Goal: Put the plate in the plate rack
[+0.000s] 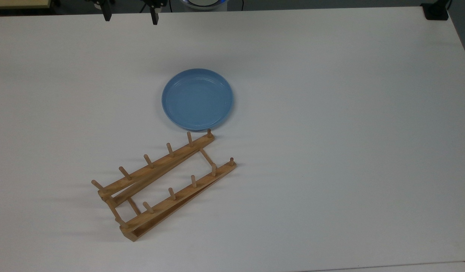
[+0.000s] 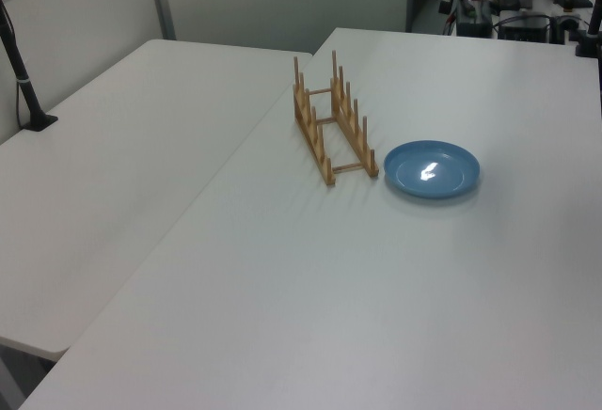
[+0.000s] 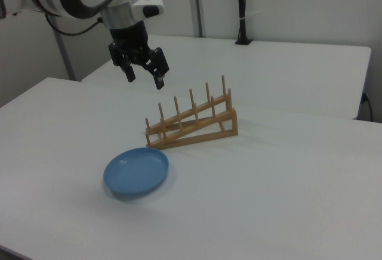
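Note:
The light-blue plate (image 1: 197,99) (image 2: 432,168) (image 3: 136,172) lies flat on the white table (image 1: 330,113), close to one end of the plate rack. The wooden plate rack (image 1: 162,185) (image 2: 333,128) (image 3: 191,123) stands upright with its pegs bare. My gripper (image 3: 145,80) hangs open in the air above the table with nothing between its fingers; in the right view it is up and to the left of the rack and well above the plate. In the top view the gripper (image 1: 130,18) shows as two dark fingertips (image 1: 153,17) at the upper edge.
A second white table (image 2: 113,147) joins this one along a seam beside the rack. A black post (image 2: 23,81) (image 3: 242,9) stands on that table's far side. A black clamp (image 1: 436,11) sits on the top view's upper right corner.

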Robot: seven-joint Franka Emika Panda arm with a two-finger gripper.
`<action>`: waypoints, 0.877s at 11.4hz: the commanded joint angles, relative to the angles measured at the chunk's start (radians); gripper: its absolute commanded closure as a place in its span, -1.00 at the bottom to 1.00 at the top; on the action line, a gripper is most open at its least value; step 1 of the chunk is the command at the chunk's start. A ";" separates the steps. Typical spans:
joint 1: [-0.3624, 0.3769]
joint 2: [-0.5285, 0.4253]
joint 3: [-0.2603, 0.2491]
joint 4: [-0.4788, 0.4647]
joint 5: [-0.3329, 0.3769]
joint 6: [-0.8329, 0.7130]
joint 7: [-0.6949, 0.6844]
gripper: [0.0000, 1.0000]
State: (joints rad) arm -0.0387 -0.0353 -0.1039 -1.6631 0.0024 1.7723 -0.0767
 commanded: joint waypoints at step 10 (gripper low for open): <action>0.017 0.005 -0.002 -0.004 -0.019 0.004 -0.005 -1.00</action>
State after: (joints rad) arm -0.0343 -0.0295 -0.1010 -1.6645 0.0024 1.7722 -0.0766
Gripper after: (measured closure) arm 0.000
